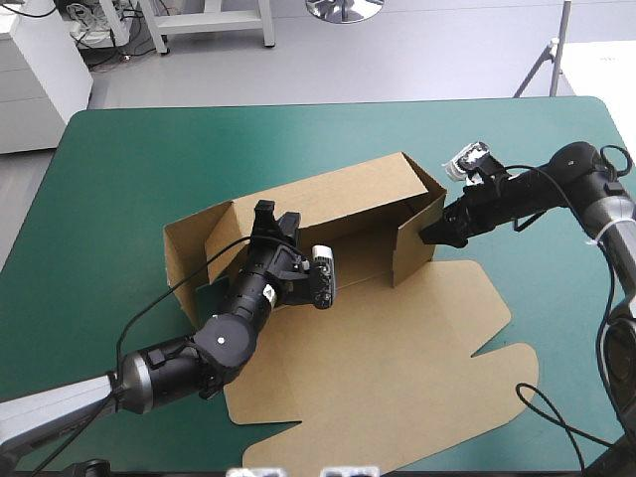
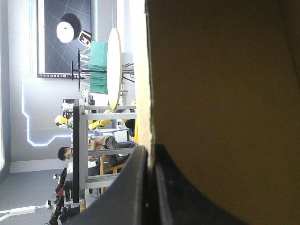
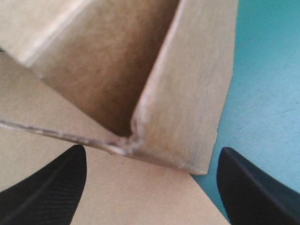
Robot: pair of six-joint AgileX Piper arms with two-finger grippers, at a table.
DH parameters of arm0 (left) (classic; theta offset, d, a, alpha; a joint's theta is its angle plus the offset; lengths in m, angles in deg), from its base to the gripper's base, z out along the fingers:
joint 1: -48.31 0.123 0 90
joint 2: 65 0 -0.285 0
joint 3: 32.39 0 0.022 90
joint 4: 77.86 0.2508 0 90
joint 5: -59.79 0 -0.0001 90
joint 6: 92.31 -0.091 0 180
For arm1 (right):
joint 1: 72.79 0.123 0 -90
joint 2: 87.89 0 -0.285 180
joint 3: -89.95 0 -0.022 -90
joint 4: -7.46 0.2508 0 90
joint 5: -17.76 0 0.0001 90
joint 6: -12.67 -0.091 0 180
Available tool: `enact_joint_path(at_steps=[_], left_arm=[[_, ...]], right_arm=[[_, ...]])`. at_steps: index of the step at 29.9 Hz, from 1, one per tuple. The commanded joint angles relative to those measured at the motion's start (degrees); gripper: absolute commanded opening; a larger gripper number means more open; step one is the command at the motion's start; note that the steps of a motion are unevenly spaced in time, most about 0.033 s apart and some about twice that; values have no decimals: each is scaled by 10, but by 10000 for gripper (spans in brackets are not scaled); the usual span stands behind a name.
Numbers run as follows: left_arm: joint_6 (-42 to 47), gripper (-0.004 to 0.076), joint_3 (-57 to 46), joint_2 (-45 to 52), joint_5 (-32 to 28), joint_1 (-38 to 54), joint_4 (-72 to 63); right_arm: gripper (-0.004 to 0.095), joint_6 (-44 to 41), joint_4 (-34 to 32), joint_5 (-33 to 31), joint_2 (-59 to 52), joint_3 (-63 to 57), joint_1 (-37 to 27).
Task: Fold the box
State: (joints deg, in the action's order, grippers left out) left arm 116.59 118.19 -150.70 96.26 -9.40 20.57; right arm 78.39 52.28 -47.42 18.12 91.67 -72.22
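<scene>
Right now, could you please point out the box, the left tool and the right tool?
box point(image 1: 348, 194): high view, raised far wall.
left tool point(image 2: 150, 148): left wrist view, between fingertips clamping board.
right tool point(image 1: 429, 237): high view, fingertips at box's end.

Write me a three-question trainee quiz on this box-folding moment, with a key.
1. True or false: the left gripper, with two broad black fin-shaped fingers, is shut on the board of the brown cut-cardboard box.
2. Multiple choice: the right gripper is A) shut on the box, B) open, with the box's raised corner ahead of it, C) shut on nothing.
3. Fill in: the box's wide front panel, nearest the robot, lies ____ on the teal-green table cover.
Key: 1 true; 2 B; 3 flat.
</scene>
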Motion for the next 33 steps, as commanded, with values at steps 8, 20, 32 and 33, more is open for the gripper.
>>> enact_joint_path(at_steps=[8, 20, 32, 33], left_arm=[[4, -10, 13, 18, 0, -1, 32], [4, -10, 13, 18, -3, -1, 32], [4, -10, 13, 18, -3, -1, 32], [4, -10, 13, 18, -3, -1, 32]], right_arm=[[740, -2, 58, 20, -24, 13, 0], [698, -18, 58, 95, -24, -37, 56], [185, -23, 86, 92, -26, -39, 61], [33, -18, 85, 88, -26, -39, 61]])
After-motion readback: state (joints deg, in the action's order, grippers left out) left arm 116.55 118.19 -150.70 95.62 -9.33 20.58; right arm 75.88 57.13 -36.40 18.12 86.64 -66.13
